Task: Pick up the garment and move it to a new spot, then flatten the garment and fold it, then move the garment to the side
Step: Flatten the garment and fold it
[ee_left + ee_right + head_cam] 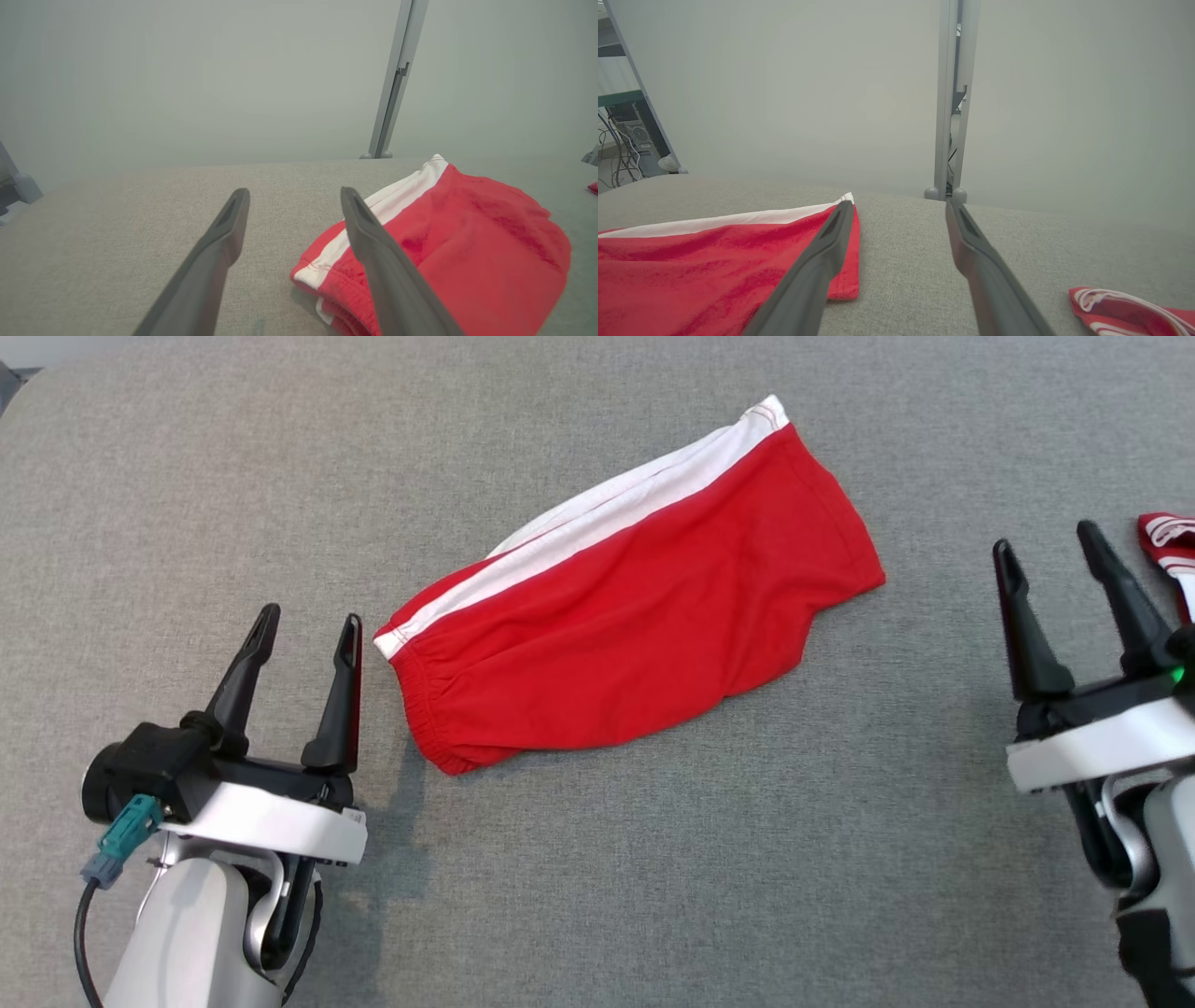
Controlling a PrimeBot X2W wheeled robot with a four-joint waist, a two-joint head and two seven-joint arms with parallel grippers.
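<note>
The garment is a pair of red shorts with a white side stripe, folded in half and lying slantwise in the middle of the grey table. Its elastic waistband points toward my left gripper, which stands open just left of it without touching. In the left wrist view the garment lies to the right of that gripper. My right gripper is open too, well to the right of the leg hems. The right wrist view has the garment at lower left beside the open right gripper.
A second red-and-white cloth lies at the table's right edge, just behind my right gripper, and appears as a red-and-white cloth in the right wrist view. A grey post and pale panels stand past the table's far edge.
</note>
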